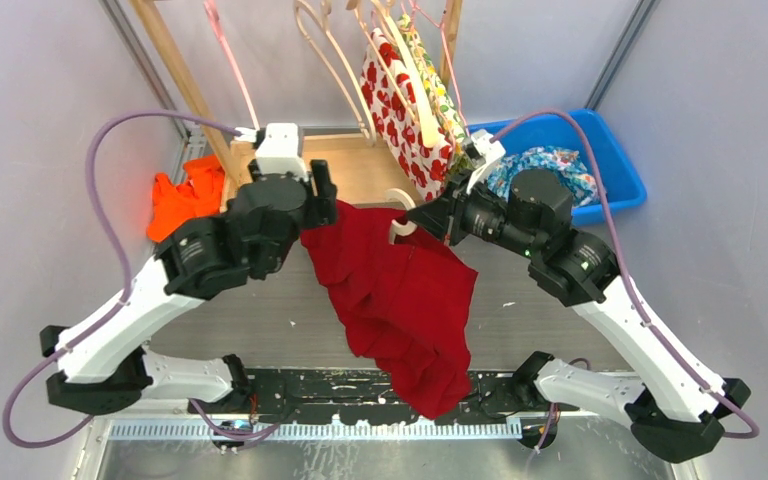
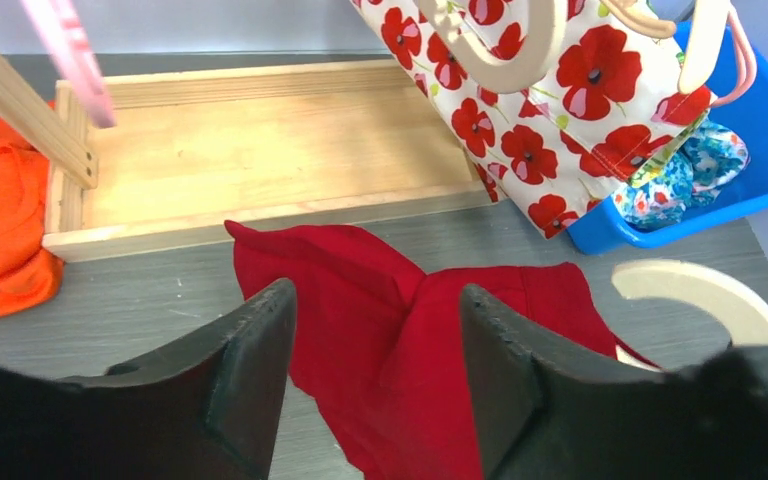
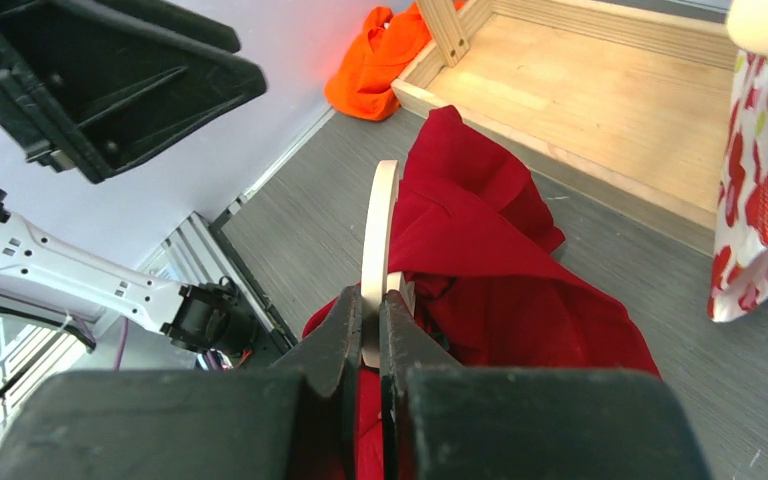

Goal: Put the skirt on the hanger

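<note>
Black right fingers (image 3: 372, 305) pinch shut on the pale, smooth, curved wooden hanger (image 3: 378, 220). Just beyond them the red, crumpled skirt (image 3: 500, 260) bunches against it. I see my left fingers (image 2: 375, 295) spread open over the grey grained table (image 2: 140, 300).

Left claw (image 2: 377, 295), jaws apart, above red skirt (image 2: 400, 350).
</note>
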Robot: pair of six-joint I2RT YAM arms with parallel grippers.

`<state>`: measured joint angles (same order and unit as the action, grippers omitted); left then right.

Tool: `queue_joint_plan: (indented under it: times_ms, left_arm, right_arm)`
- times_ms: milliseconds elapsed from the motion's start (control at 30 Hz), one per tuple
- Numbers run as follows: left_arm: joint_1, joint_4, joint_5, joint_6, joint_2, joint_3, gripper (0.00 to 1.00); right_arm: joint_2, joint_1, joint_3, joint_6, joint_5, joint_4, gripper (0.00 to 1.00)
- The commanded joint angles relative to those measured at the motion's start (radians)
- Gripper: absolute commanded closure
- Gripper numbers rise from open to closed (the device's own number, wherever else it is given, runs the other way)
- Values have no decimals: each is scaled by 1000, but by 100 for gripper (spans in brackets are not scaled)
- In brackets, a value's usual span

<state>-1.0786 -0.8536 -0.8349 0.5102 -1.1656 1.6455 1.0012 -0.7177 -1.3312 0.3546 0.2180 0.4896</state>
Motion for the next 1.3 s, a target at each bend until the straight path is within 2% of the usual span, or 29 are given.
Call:
queue_joint_plan:
  times_ms: [0,133,367,433,667,900,1100,1267]
  left_arm:
    - [3,24,-7,-12,-83,84,34]
    - [36,67,9,-13,-191,159,27]
    - [176,3,91,-11,-394,370,26]
    - [205,-3,98,-5,-424,401,26]
    - [256,128,127,-6,-474,457,26]
    - [294,59,165,-15,-621,691,25]
    - [297,130,204,-7,-619,647,25]
    - [299,145,202,-14,-628,676,24]
  right_arm:
    - [-102,4,13,32,-39,-128,99]
    - [-153,4,44,33,-59,-110,99]
    - [-222,4,67,35,-83,-79,99]
    - [-243,4,74,33,-89,-72,99]
    - [-283,3,86,26,-100,-59,99]
    - [-293,3,114,40,-81,-83,99]
    - [-291,4,143,52,-72,-116,99]
    - [-288,3,148,53,-66,-121,99]
